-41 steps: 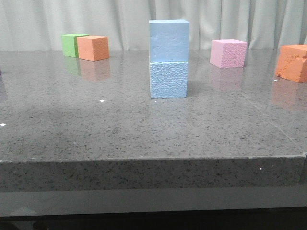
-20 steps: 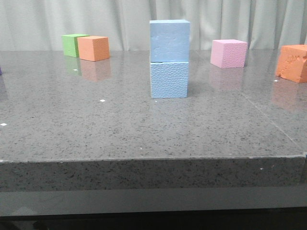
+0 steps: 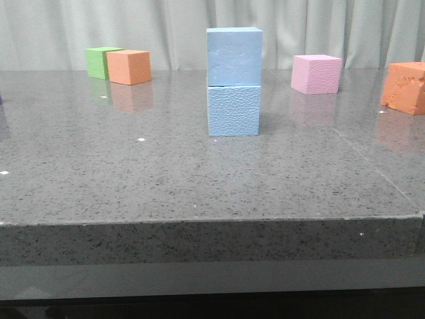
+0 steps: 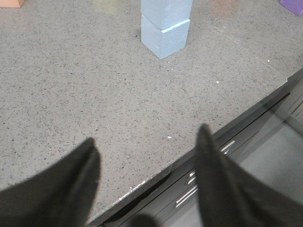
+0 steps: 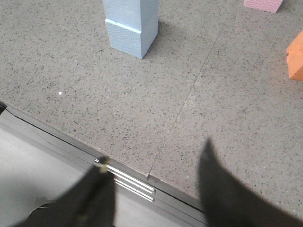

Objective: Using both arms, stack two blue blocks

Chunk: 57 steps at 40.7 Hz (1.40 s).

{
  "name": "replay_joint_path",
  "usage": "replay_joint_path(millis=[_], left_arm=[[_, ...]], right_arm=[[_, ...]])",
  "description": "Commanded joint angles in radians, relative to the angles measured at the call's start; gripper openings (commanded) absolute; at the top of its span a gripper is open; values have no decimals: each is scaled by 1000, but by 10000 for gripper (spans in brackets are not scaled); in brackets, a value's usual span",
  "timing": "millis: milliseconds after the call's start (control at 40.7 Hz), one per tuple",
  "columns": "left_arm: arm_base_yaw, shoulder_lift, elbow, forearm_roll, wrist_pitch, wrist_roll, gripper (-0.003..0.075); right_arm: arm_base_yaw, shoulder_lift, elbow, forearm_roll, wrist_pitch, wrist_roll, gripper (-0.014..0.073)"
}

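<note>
we are holding both the left gripper (image 4: 147,156) and right gripper (image 5: 156,175) spread and empty, the stacked two blue blocks (image 3: 234,81) standing upright well ahead of both jaws.

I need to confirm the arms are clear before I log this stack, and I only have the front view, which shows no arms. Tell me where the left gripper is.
Observer: The left gripper hangs over the near table edge, away from the blue stack.
Operator: Report its jaws.
Observer: Open and empty, with bare table showing between them.
Operator: Now the right gripper.
Observer: The right gripper also hangs over the near edge, jaws open, holding nothing; the lower blue block stands well beyond it.
</note>
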Motion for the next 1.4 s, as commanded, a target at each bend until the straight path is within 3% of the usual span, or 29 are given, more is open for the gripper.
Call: replay_joint_path(millis=[0,74,147,713,811,1179,1376], left_arm=[[1,5,-27,-10,-87,-9,189],[1,5,-27,-10,-87,-9,80],[1,5,-27,-10,-87,-9,-13],[1,5,-27,-10,-87,-9,-20],[2,-38,26,-12,-160,-9,-20],[385,-382,419,28,-594,-9,-20],[456,-533,625,28,-727,-9,-20]], right_arm=[[-4,-5,-25,-15,-51,-10,130],[-4,-5,-25,-15,-44,-10,3],[-4,-5,-25,-15,-37,-10,-72],[-4,-5,-25,-22,-29,-10,-68],[-4,-5,-25,-22,-28,-10,-68],[-4,-5,-25,-24,-29,-10,-68],[-4,-5,-25,-24,-29,-10,-68]])
